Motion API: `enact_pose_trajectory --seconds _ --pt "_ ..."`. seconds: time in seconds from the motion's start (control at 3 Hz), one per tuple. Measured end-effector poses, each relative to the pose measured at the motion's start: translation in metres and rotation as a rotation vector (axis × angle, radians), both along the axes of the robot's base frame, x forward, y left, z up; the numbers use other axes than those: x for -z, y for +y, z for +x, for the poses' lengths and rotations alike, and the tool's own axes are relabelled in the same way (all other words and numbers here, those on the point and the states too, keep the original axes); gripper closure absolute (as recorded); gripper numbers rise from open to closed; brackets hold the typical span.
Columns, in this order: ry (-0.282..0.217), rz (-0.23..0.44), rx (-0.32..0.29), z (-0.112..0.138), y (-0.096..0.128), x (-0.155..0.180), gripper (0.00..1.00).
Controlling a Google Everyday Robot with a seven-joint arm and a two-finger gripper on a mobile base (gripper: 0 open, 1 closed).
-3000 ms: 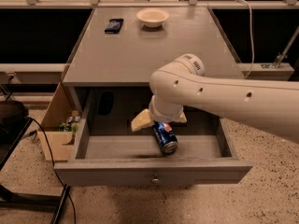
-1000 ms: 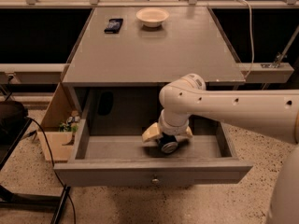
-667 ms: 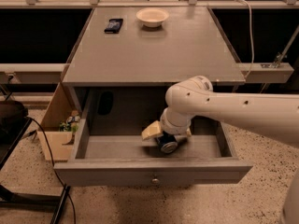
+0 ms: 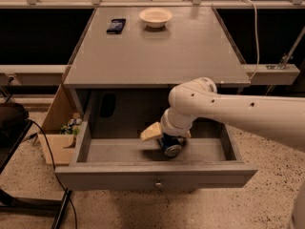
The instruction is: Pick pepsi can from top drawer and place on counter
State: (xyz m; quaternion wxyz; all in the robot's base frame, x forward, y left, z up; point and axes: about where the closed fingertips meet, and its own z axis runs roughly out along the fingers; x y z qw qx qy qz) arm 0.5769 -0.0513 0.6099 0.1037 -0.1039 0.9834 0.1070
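The pepsi can [image 4: 171, 150] lies on its side on the floor of the open top drawer [image 4: 157, 174], a silver end turned toward the camera. My gripper [image 4: 167, 138] is down inside the drawer, right over the can and partly covering it. The white arm reaches in from the right. The counter [image 4: 157, 51] is the grey cabinet top above the drawer.
A white bowl [image 4: 156, 17] and a flat black device [image 4: 116, 25] sit at the back of the counter. A dark object [image 4: 107, 105] lies at the drawer's back left. An open cardboard box [image 4: 61, 137] stands on the floor to the left, with cables beside it.
The gripper has come down from above the can to sit right on it. In the last second it has barely moved, and the can lies in the same place.
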Motion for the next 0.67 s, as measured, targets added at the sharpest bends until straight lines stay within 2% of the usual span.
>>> enact_pose_trajectory --seconds 0.33,0.67 --pt "-0.002 0.003 -0.003 0.0003 0.0010 -0.0004 0.15" --pt "-0.002 0.003 -0.003 0.0003 0.0010 -0.0004 0.36"
